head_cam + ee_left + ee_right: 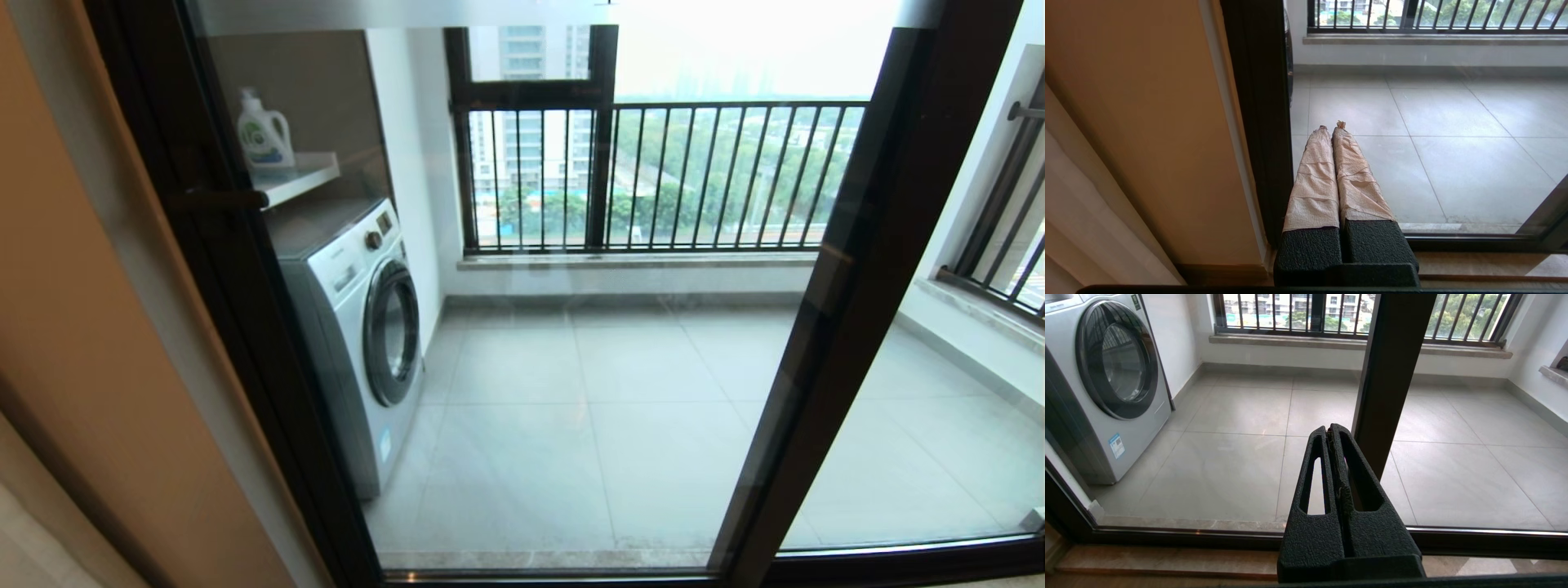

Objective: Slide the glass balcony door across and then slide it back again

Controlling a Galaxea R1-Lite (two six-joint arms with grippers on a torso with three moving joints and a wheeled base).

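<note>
Glass balcony door [531,343] clear, dark slim frame, frosted top

The head camera looks forward and down, close to the glass balcony door [571,367], onto the tiled balcony floor [588,408]. Both wrist cameras sit low near the sill, facing outward. All 3 views share the floor and railing [694,175].

Grey tile floor [588,408] lies in daylight; a washer [359,327] stands at 9 o'clock, a barred window [653,163] at 12, a tan wall [82,327] at 8.
</note>
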